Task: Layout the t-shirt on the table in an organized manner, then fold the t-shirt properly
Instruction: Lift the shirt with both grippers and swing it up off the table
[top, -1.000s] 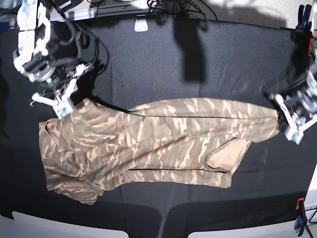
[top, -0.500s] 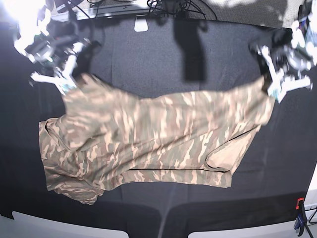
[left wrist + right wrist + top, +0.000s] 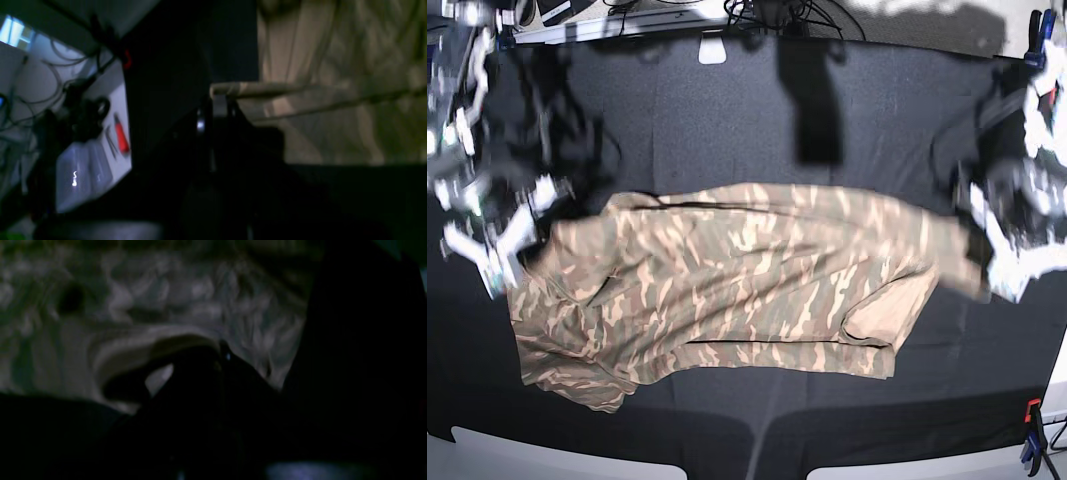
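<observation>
Both grippers pinch the t-shirt [image 3: 727, 280] to spread it flat.
The left gripper [image 3: 987, 262] and right gripper [image 3: 512, 250], each clamped on an edge, stretch it across the middle of the table [image 3: 727, 120], likely smoothing wrinkles before folding.

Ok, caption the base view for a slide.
Both arms hold the camouflage t-shirt by opposite ends, stretched across the black table.
</observation>
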Controlling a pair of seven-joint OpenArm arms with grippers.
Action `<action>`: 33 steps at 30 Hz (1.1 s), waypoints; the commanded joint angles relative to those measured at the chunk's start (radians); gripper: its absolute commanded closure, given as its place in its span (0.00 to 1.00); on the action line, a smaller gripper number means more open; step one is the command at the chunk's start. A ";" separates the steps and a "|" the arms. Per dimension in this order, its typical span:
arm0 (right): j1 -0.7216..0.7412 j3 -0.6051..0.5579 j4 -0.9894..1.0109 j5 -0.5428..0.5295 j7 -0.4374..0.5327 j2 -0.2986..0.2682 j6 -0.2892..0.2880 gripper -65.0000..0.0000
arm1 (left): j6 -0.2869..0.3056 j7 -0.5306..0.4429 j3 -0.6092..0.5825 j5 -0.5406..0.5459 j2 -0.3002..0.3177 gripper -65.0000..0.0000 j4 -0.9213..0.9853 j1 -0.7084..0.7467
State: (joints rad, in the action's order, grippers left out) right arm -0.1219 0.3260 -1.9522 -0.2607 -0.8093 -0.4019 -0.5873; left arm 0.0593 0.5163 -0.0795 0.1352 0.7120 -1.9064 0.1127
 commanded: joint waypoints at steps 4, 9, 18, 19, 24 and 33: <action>0.121 -0.107 0.000 -0.005 0.020 -0.013 0.003 1.00 | -0.006 -0.023 0.008 0.077 0.013 1.00 0.032 -0.122; 0.300 -0.217 0.119 0.025 0.016 -0.002 0.058 1.00 | 0.006 -0.020 0.008 0.088 -0.017 1.00 0.190 -0.254; 0.753 -0.277 0.515 0.025 -0.006 0.031 0.068 1.00 | 0.099 -0.019 0.006 0.166 -0.098 1.00 0.458 -0.549; 0.803 -0.286 0.564 0.024 -0.008 0.031 0.068 1.00 | 0.103 -0.016 0.006 0.165 -0.110 1.00 0.484 -0.585; 1.056 -0.321 0.794 0.024 -0.041 0.048 0.069 1.00 | 0.167 -0.016 0.006 0.158 -0.174 1.00 0.637 -0.768; 1.427 -0.321 0.975 0.021 -0.169 0.084 0.101 1.00 | 0.174 0.060 0.006 0.162 -0.260 1.00 0.886 -1.083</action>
State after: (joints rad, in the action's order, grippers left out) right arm 1.2587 0.0017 -0.9611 -0.2321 -1.0092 -0.3161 -0.4889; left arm 0.2371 0.6067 -0.0822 0.2951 0.4419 -1.0019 -0.9279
